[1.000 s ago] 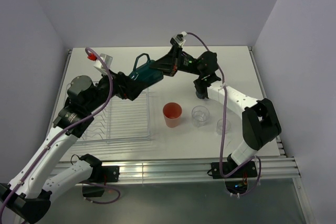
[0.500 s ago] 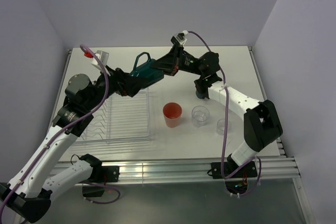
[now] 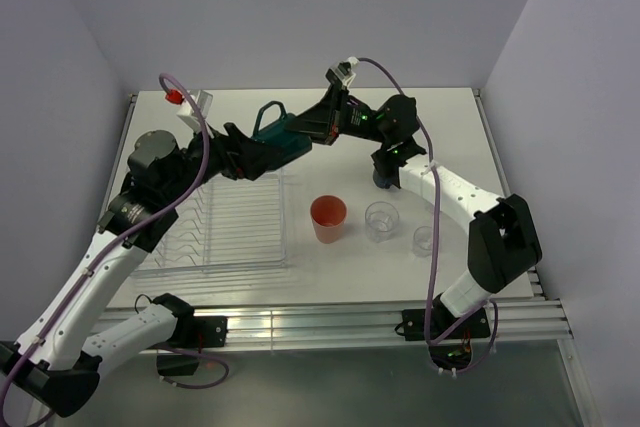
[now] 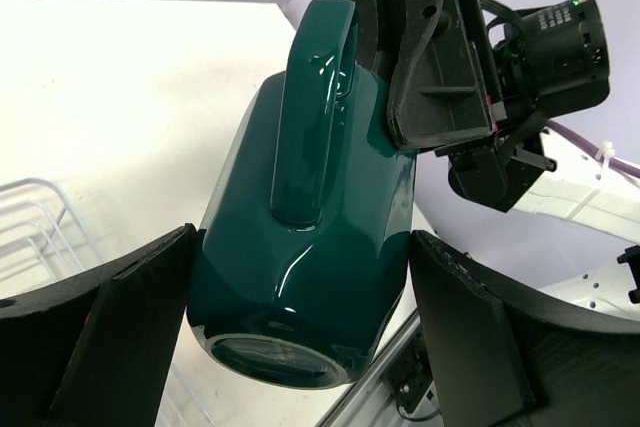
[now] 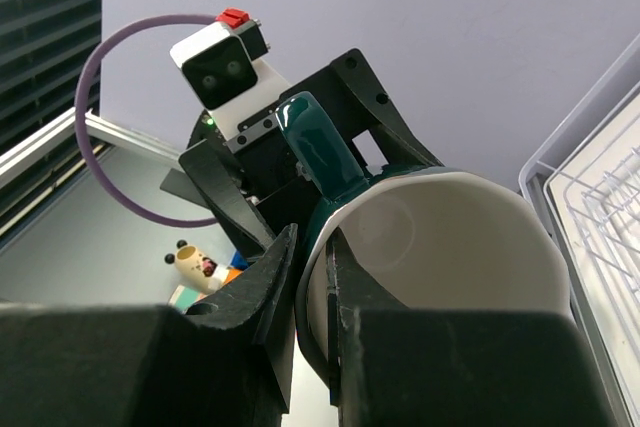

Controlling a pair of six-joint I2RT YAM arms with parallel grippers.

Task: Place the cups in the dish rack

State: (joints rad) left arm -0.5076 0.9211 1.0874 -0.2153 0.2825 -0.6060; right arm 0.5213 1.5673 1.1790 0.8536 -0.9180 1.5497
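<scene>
Overhead view of a white worktop (image 3: 460, 137), with two arms meeting above its far left part. Between them, lifted clear of the surface and tipped on its side, a dark teal mug (image 3: 278, 139), handle uppermost, hanging over the far edge of the dish rack (image 3: 215, 267).

Clenched on the mug's rim, the right gripper (image 3: 308, 133). In the right wrist view, one of its fingers (image 5: 250, 317) outside the wall and the other inside, against the cream lining. Reaching in from the base end, the left gripper (image 3: 258, 155), with its fingers (image 4: 110, 337) spread wide along both flanks of the mug's body. Cannot tell whether pressing on it or merely lying beside it.

Clear, ribbed dish rack flat on the worktop at the left, beneath the left arm. To its right, well apart from the lifted mug, a salmon-pink tumbler (image 3: 328, 219) standing upright, mouth up. Just beside that, a clear glass (image 3: 380, 221), and a second clear glass (image 3: 425, 240) nearer the right edge. Farther back, a small navy mug (image 3: 384, 177), partly hidden behind the right arm.
</scene>
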